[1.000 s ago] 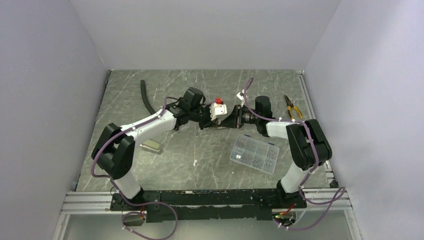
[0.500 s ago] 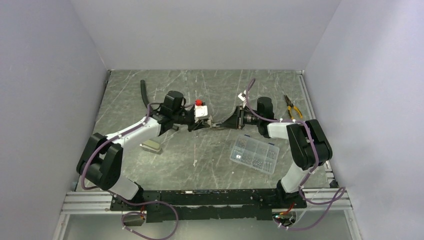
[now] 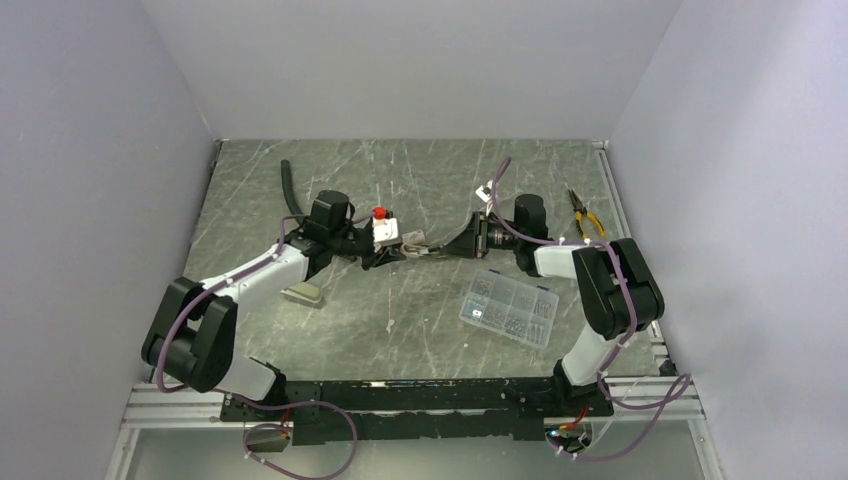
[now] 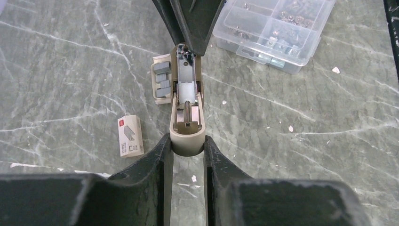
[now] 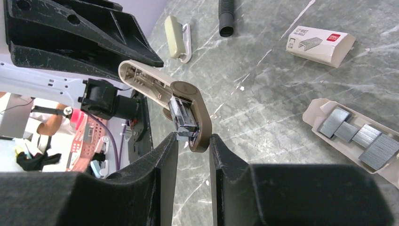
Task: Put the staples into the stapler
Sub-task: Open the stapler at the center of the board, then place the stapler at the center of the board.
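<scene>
The stapler (image 3: 428, 247) hangs opened out above the table between my two grippers. In the left wrist view my left gripper (image 4: 187, 143) is shut on the rounded olive end of the stapler (image 4: 187, 94), whose metal channel faces the camera. My right gripper (image 5: 194, 137) is shut on the other end, where the stapler (image 5: 188, 101) shows its hinge and silver mechanism. Grey staples lie in an open tray (image 4: 162, 82) on the table below, also seen as the staples tray (image 5: 357, 136) in the right wrist view.
A staple box (image 5: 320, 43) lies beside the tray. A clear compartment box (image 3: 510, 308) sits front right, pliers (image 3: 585, 213) far right, a black hose (image 3: 293, 190) back left. A small olive and white oblong item (image 3: 300, 293) lies by the left arm.
My left arm has drawn back to the left, its gripper now on the stapler's olive end. The stapler stretches longer between the grippers. The right arm has hardly moved.
</scene>
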`<action>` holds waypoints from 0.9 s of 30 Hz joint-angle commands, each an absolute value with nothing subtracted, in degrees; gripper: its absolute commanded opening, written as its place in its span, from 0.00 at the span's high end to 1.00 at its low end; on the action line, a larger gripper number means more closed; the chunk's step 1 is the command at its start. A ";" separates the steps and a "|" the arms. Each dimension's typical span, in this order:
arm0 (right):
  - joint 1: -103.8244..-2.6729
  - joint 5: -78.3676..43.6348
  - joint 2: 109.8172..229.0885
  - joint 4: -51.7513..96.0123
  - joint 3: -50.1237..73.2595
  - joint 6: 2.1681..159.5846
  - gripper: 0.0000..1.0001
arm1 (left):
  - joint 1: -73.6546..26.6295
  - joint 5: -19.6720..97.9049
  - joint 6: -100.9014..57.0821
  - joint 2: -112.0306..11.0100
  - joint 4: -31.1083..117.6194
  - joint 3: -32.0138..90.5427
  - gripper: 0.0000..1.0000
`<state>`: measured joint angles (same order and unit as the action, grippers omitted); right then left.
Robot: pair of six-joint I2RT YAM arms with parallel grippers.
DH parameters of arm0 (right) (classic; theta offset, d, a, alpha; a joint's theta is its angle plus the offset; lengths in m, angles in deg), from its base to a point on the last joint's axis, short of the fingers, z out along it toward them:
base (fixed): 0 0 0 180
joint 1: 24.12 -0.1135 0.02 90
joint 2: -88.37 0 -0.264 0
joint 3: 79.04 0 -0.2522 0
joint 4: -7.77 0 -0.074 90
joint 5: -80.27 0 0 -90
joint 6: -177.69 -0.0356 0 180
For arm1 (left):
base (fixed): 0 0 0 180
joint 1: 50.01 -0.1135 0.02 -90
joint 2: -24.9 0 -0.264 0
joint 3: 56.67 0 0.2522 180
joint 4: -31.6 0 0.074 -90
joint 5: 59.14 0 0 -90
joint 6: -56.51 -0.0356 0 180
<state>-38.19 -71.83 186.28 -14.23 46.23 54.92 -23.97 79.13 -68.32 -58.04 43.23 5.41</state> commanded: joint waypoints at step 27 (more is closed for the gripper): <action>-57.79 -50.93 201.67 -12.35 30.78 48.72 1.00 | -44.97 50.00 -87.56 -45.34 97.81 17.12 0.23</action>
<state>-56.02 -52.69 198.45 -9.10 35.59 51.59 -41.63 54.67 -77.69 -50.22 87.64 18.57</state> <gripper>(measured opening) 0.304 0.762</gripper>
